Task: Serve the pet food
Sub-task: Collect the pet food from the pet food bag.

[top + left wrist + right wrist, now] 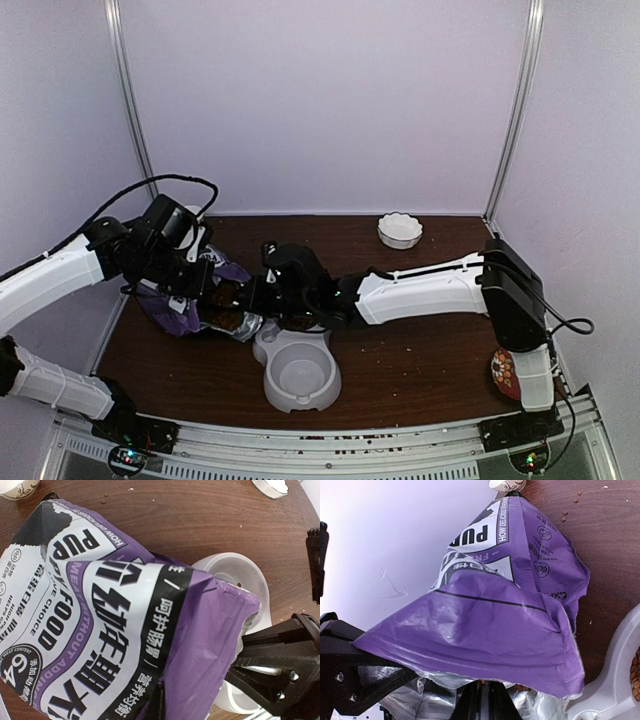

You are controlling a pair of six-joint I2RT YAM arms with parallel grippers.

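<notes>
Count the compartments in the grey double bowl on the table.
2. The near compartment lies toward the arm bases, fully in view; the far compartment is behind it, partly hidden under the right arm.

Reddish-brown pet food (226,302) is seen in the purple bag's (168,308) open mouth. Some lies in the grey bowl (610,692); a few pellets are scattered on the table (615,545).

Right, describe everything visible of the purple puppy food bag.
The purple bag is a crinkled flexible pouch with a white panel, black PUPPY FOOD lettering, Chinese characters and a silvery inner lining. It is tilted low over the brown table, top open towards the grey double bowl, with brown kibble showing in its mouth. The left claw appears to pinch its opening edge, and the right claw reaches into its mouth.
</notes>
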